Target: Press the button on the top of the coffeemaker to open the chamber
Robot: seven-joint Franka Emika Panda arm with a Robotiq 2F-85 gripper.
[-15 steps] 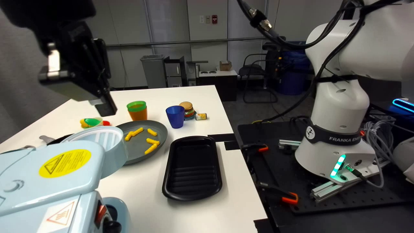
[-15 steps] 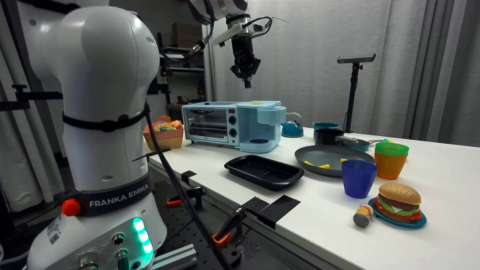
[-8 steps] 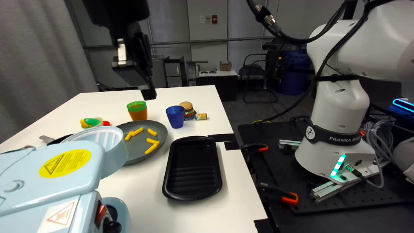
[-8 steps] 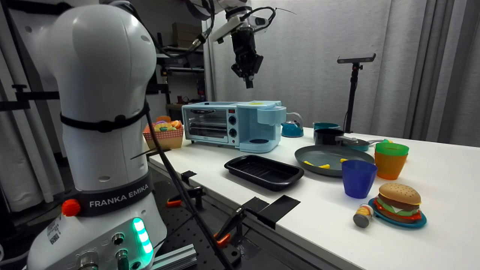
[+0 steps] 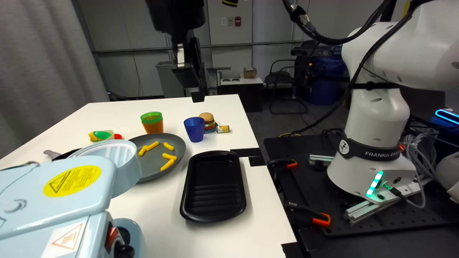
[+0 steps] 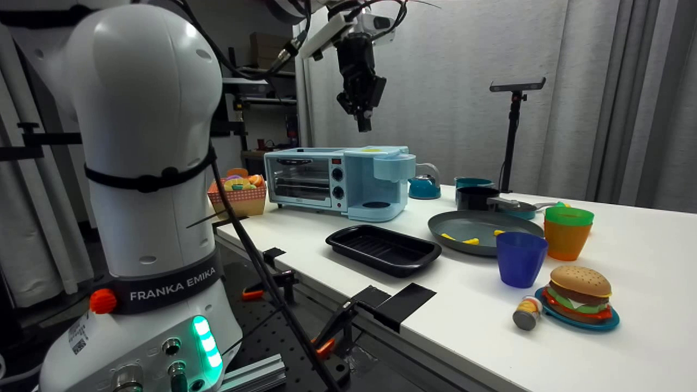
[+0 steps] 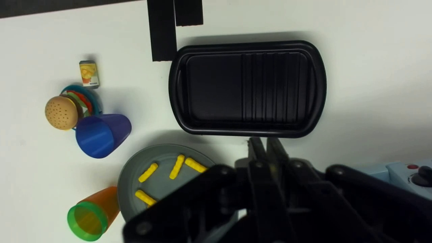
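The pale blue-white coffeemaker (image 5: 91,202) fills the lower left of an exterior view, its lid flat with a yellow sticker. A small crescent-shaped raised mark (image 5: 14,206) shows on the lid; I cannot tell if it is the button. The coffeemaker also stands mid-table in an exterior view (image 6: 362,182), joined to an oven. Only part of it shows at the right edge of the wrist view (image 7: 401,175). My gripper (image 5: 198,95) hangs in the air, pointing down, apart from the coffeemaker. In the wrist view its fingertips (image 7: 266,140) are nearly together, with a thin gap and nothing between.
A black rectangular tray (image 7: 248,87) lies near the table edge. A dark round plate (image 5: 154,161) with yellow sticks is beside it. A blue cup (image 6: 521,258), stacked orange and green cups (image 6: 568,234), a toy burger (image 6: 580,288), a can (image 6: 527,313) and a kettle (image 6: 425,188) stand around.
My gripper has moved to the right in one exterior view, no longer overlapping the area just above the lid. The coffeemaker and table objects have not moved.
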